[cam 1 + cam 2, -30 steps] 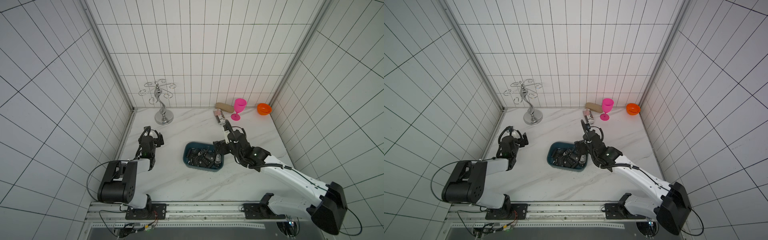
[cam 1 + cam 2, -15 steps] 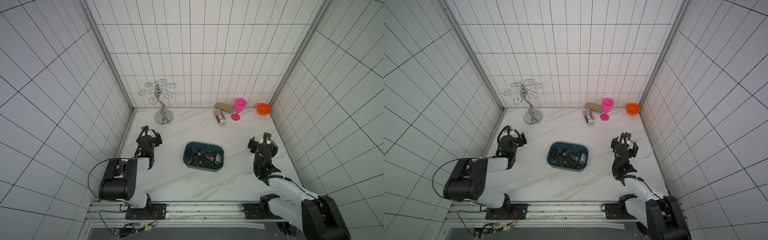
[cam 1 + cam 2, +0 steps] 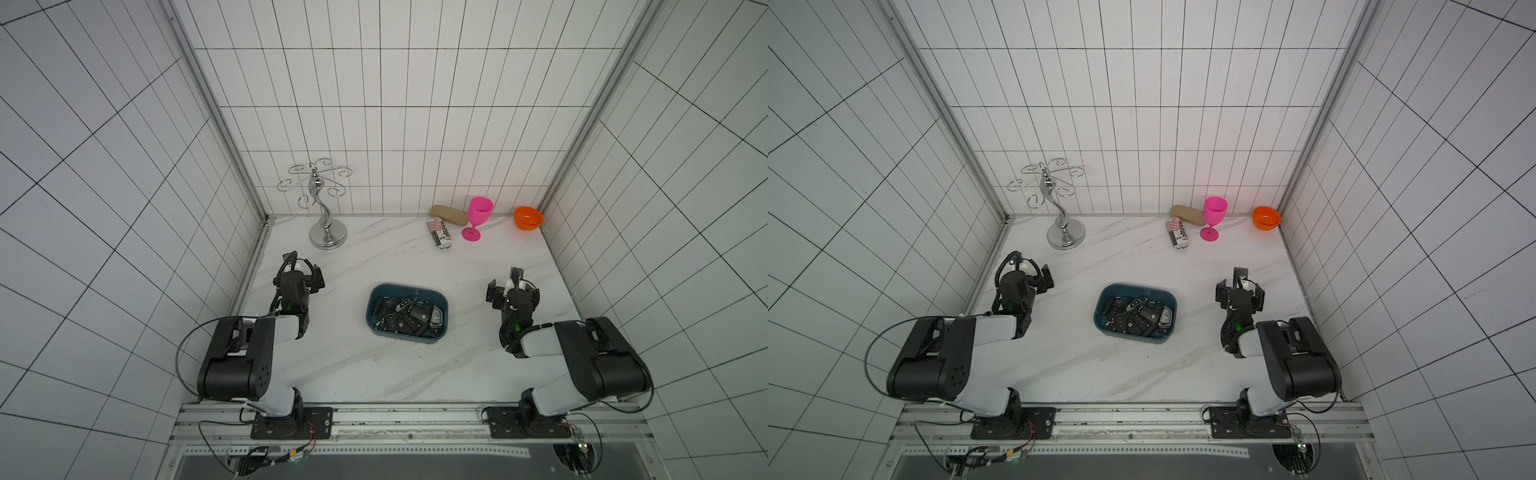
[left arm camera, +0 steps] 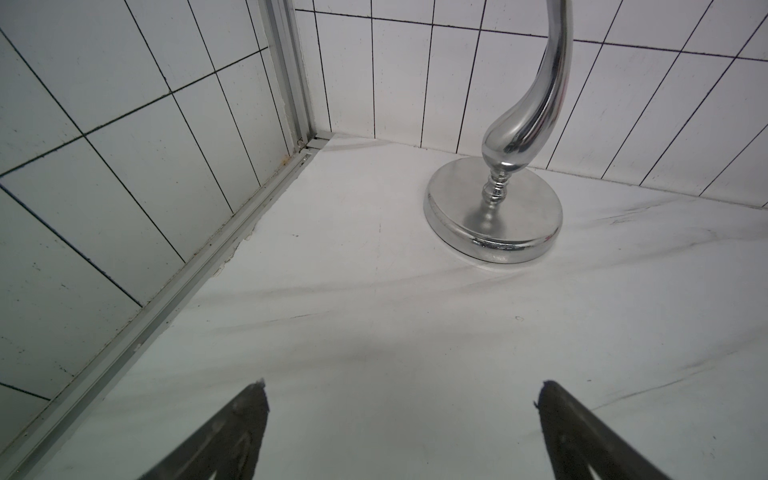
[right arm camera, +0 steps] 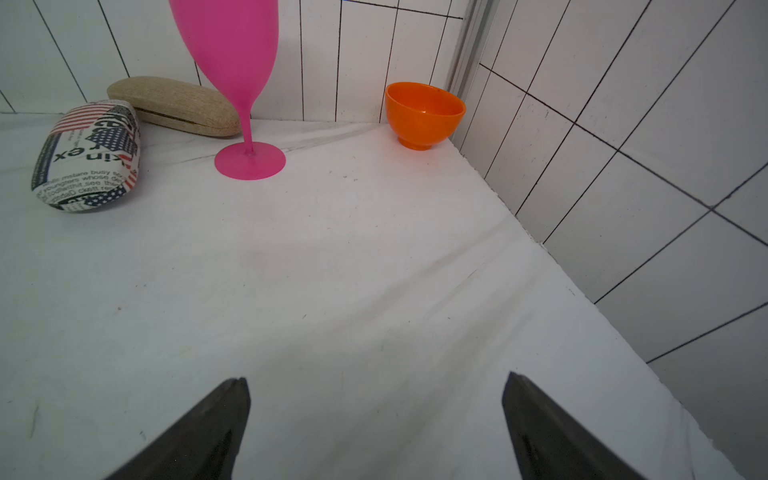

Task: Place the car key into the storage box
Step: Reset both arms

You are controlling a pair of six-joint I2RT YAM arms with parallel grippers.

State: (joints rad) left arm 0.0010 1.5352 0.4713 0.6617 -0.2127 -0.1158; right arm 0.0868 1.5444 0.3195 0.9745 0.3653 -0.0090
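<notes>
My left gripper [image 4: 401, 388] and right gripper [image 5: 376, 380] hang spread wide and empty, at nine and three o'clock of the storage box [image 3: 399, 337]. The car keys [image 3: 405, 318] lie heaped inside it, so I judge the job done.

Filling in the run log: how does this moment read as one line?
left claw: open, empty | right claw: open, empty | storage box: holds car keys, untouched

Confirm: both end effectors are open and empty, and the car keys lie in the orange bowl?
No: both top views show the car keys in the storage box, not the orange bowl. The rest holds.
</notes>
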